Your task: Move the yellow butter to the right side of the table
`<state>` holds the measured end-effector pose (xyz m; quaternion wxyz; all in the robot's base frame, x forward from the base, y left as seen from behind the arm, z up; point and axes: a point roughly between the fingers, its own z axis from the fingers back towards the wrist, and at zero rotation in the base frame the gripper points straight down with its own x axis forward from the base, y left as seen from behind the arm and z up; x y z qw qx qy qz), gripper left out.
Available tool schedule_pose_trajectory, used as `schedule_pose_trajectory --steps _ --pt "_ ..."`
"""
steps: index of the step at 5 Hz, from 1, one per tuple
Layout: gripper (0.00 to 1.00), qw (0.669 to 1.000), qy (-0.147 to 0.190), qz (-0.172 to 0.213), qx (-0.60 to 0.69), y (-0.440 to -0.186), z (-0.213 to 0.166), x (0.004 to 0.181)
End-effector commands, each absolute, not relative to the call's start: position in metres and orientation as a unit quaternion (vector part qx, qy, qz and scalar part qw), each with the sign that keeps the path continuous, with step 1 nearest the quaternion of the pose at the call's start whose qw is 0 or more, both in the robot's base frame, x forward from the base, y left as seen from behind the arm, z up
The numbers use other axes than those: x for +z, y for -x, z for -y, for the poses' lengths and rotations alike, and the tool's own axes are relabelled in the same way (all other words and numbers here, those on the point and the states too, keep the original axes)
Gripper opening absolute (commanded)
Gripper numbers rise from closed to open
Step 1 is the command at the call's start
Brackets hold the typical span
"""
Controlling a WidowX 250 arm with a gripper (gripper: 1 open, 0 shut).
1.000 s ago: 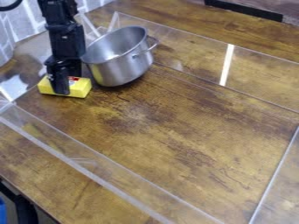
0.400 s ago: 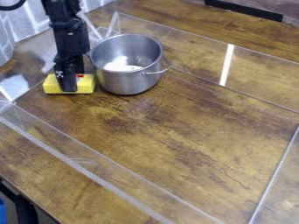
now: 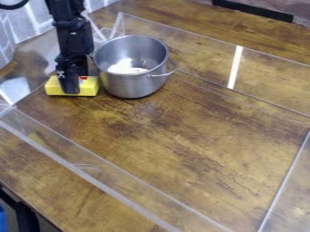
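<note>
the gripper (image 3: 72,82) points down with its jaws clamped on the yellow butter (image 3: 71,86), which lies at the table's (image 3: 194,136) far left, just beside 1 steel pot (image 3: 132,65).

Yellow, steel grey and worn brown

The yellow butter (image 3: 67,87) is bright yellow with a red spot on top; the pot (image 3: 133,66) is shiny silver-grey (pale inside); the gripper (image 3: 72,80) is black; the table (image 3: 182,145) is dark brown wood-grain with lighter streaks.
</note>
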<state>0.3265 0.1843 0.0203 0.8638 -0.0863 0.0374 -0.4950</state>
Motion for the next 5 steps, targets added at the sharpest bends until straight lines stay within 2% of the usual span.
schedule_pose_trajectory --steps 1,5 --pt "0.0 0.868 0.101 -0.042 -0.485 -0.325 -0.181 0.008" --pt "0.0 0.887 0.114 -0.041 -0.445 -0.334 -0.159 0.003"
